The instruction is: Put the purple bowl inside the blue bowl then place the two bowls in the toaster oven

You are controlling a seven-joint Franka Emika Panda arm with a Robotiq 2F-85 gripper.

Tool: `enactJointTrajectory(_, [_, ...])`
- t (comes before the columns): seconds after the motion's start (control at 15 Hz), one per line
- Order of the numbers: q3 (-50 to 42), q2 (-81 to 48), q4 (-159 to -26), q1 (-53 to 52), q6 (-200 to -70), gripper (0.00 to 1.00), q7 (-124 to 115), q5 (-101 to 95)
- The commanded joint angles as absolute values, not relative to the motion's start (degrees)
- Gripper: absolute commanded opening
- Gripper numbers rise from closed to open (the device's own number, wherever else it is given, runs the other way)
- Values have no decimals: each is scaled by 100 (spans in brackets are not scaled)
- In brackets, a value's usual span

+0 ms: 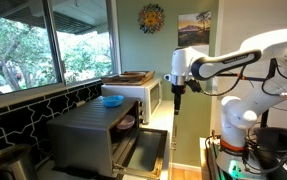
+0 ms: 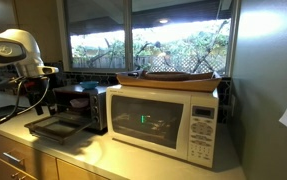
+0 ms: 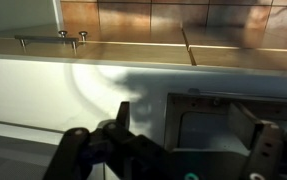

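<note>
The grey toaster oven (image 1: 88,140) stands on the counter with its front door (image 1: 143,152) dropped open; it also shows in an exterior view (image 2: 78,108). The blue bowl (image 1: 112,100) rests on top of the oven. A light lavender shape, likely the purple bowl (image 1: 128,122), sits inside the oven cavity. My gripper (image 1: 179,103) hangs in the air to the side of the oven, above the counter beyond the open door, apart from both bowls. In the wrist view my gripper (image 3: 193,122) is open and empty, with the oven door's window (image 3: 218,130) below it.
A white microwave (image 2: 163,120) stands next to the oven, with a flat tray (image 2: 178,77) on top. Windows and a dark tiled backsplash (image 1: 28,112) run behind. The robot base (image 1: 238,125) stands across a gap from the counter's front.
</note>
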State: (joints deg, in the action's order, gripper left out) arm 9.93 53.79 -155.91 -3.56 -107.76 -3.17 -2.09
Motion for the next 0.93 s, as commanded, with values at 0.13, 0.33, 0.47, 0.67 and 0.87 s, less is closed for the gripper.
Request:
enactJointTrajectory(0.13, [1032, 4823, -15438, -641, -11363, 100, -744, 395])
enactJointTrajectory(0.33, [1154, 4533, -15353, -657, -11888, 100, -1301, 918])
enactJointTrajectory(0.47, [1312, 4355, -15334, -574, -12471, 100, -1841, 1156])
enactJointTrajectory(0.67, [1568, 4004, -15245, -442, -13158, 100, -2700, 1344])
enactJointTrajectory(0.87, [1758, 3692, -15157, -284, -13461, 100, -3566, 1427])
